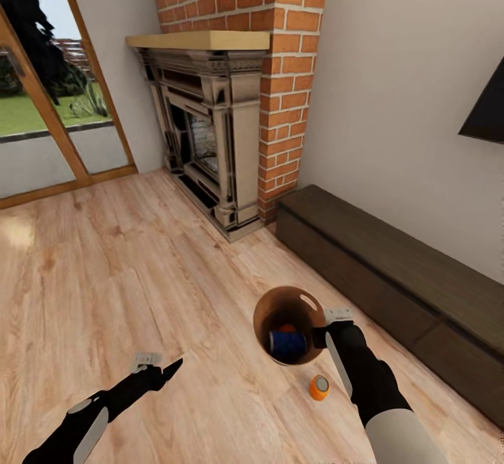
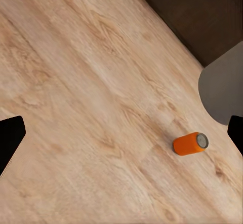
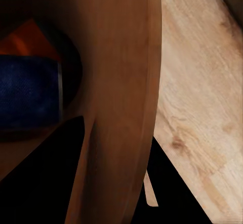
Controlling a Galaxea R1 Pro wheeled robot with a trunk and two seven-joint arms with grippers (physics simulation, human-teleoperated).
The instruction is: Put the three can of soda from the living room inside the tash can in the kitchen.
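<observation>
My right gripper point(image 1: 327, 331) is shut on the rim of the tash can point(image 1: 264, 310) and holds it above the pale wood floor. The right wrist view shows the brown wall point(image 3: 121, 57) of the bin running between my jaws. Inside lie a dark blue can of soda point(image 1: 288, 343) point(image 3: 28, 92) and an orange one point(image 1: 287, 327) point(image 3: 30, 39). Another orange can of soda point(image 1: 319, 387) point(image 2: 190, 143) stands upright on the floor just below the bin. My left gripper point(image 1: 157, 366) point(image 2: 121, 133) hangs open and empty over the floor, left of that can.
A long dark low cabinet point(image 1: 392, 268) point(image 2: 192, 11) runs along the right wall under a black TV point(image 1: 486, 114). A brick fireplace point(image 1: 210, 135) stands ahead, with a glass door point(image 1: 42, 114) to its left. Open plank floor lies left and ahead.
</observation>
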